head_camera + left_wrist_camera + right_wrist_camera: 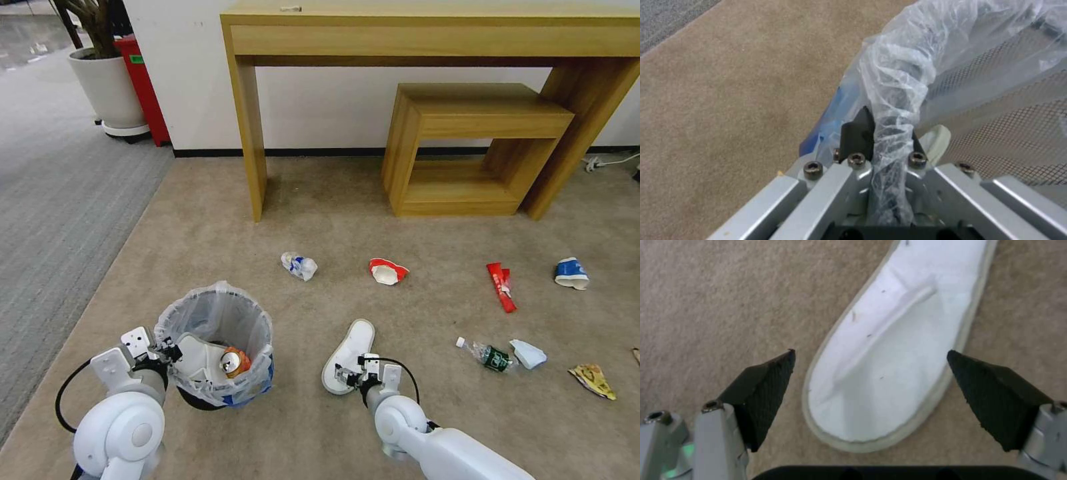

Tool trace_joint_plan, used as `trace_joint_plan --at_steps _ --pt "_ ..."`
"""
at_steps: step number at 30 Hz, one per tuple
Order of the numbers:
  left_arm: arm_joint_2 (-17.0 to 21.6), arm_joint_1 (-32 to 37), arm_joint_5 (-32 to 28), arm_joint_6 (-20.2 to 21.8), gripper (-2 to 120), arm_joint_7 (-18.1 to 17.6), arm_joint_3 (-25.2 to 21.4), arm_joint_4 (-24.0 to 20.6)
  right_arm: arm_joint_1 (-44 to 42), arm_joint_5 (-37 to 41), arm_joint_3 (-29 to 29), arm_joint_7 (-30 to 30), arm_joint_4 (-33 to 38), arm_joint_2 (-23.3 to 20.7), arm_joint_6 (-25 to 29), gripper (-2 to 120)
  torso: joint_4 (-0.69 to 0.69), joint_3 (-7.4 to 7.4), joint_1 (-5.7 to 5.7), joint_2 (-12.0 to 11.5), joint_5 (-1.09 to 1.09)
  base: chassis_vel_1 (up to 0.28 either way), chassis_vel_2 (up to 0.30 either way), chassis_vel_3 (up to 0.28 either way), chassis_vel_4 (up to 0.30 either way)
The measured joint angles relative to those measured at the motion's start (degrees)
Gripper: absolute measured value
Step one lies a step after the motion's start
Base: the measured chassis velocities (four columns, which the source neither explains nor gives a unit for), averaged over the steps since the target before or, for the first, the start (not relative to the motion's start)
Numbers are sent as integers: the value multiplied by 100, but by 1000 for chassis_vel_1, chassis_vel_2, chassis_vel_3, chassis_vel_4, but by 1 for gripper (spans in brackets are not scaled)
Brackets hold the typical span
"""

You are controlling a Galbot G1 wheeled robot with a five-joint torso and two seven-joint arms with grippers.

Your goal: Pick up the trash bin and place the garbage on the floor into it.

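Right gripper (352, 375) spread wide, low over heel end of white slipper (349, 355) on beige carpet (220, 220). Slipper dead ahead of the pads and between them in right wrist view, neither pad (764, 396) touching; long axis running away from the wrist toward the desk (427, 33), roughly crosswise to the closing line. So a squeeze across the narrow width, probably needing only a short drop first. Right arm clearly the nearer one; left busy.

Left gripper (165, 352) clamped on near rim of trash bin (217, 313), bag plastic pinched between the pads in left wrist view. Bin tipped toward the robot, just left of the slipper, w/ a can (233, 362) and another white slipper inside.

Head view gives layout: crushed cups (299, 265), red wrapper (501, 285) well beyond, small bottle (490, 355) off to the right. Right wrist view gives pad-to-slipper clearance, hidden from the head cam by the wrist. Left wrist view gives mesh wall (996, 110) under the bag (898, 73).
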Motion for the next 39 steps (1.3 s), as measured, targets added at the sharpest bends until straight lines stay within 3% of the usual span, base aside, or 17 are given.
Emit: trace_joint_plan --at_steps 29,39 --pt "46 28 -39 -26 1 2 -27 -70 372 20 42 -22 -462 562 112 83 0 0 0 0 -1 0 0 0 0" --pt "62 30 -43 -32 1 3 -33 -81 315 9 127 -43 -447 501 133 82 0 0 0 0 0 0 0 0 0"
